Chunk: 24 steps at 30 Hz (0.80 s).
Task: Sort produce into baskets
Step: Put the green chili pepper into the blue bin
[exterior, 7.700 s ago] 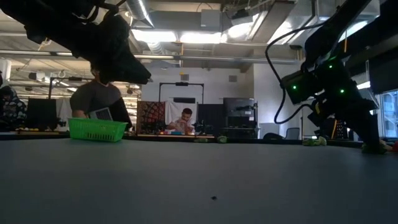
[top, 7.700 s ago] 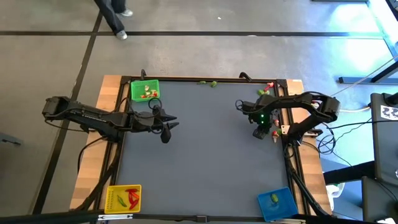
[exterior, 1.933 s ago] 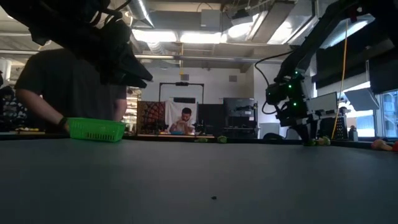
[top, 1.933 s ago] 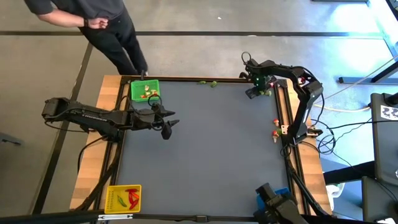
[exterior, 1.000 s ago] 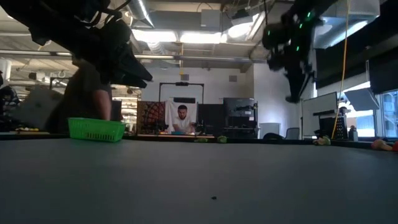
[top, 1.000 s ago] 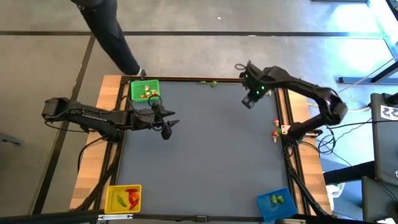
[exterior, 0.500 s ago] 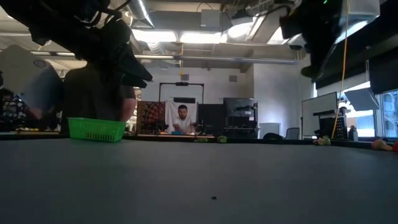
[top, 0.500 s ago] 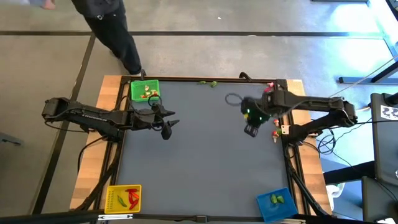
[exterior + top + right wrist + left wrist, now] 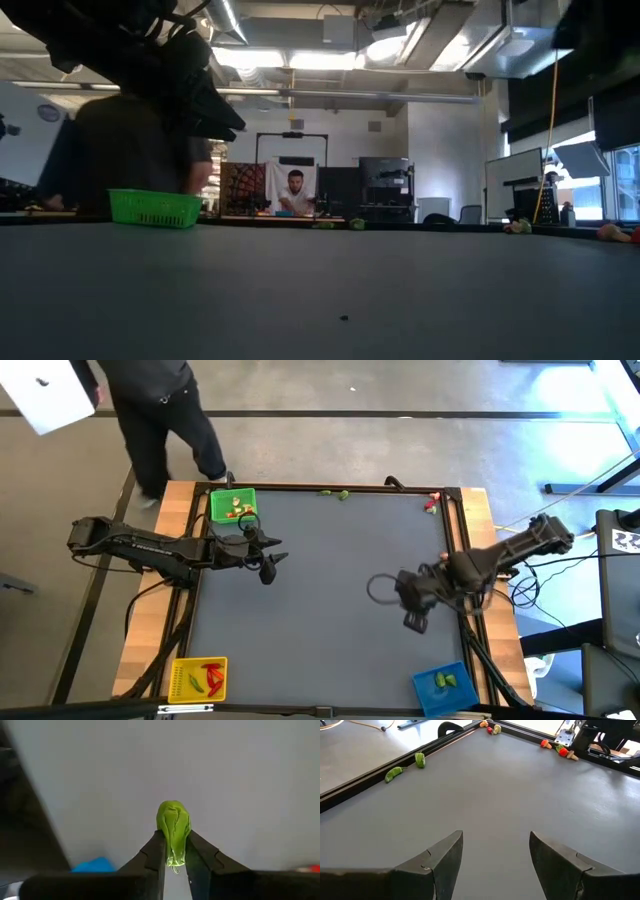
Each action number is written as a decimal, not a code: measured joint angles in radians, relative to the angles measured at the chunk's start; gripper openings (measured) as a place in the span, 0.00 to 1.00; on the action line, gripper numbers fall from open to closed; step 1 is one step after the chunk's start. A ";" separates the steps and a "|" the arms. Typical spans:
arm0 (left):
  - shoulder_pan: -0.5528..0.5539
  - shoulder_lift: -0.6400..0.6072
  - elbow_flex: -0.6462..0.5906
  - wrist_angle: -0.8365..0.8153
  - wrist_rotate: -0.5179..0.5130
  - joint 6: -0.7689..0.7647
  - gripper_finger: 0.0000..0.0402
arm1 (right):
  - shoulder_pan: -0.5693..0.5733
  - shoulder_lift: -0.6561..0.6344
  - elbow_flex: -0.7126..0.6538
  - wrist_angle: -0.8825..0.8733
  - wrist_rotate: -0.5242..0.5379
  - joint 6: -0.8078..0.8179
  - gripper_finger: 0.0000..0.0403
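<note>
Table (image 9: 320, 590) grey, person (image 9: 160, 410) beyond far edge; left gripper (image 9: 268, 563) wide apart, empty, beside green basket (image 9: 232, 505); right gripper (image 9: 413, 622) pinching green leafy piece (image 9: 173, 827), near blue basket (image 9: 445, 687); yellow basket (image 9: 198, 680) at left near corner

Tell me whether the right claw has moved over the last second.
Yes. In the high view the right claw, shut on a green piece, has swung from the table's far right part toward the blue basket.
</note>
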 joint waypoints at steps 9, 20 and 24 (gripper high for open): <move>0.000 0.000 0.000 0.000 0.000 -0.024 0.56 | 0.309 0.021 0.000 0.191 -0.044 0.285 0.13; 0.000 0.000 0.000 0.001 0.000 -0.031 0.56 | 0.555 0.177 0.000 0.309 -0.087 0.562 0.13; 0.000 0.000 0.000 0.000 0.000 -0.030 0.56 | 0.579 0.249 0.000 0.318 -0.203 0.600 0.13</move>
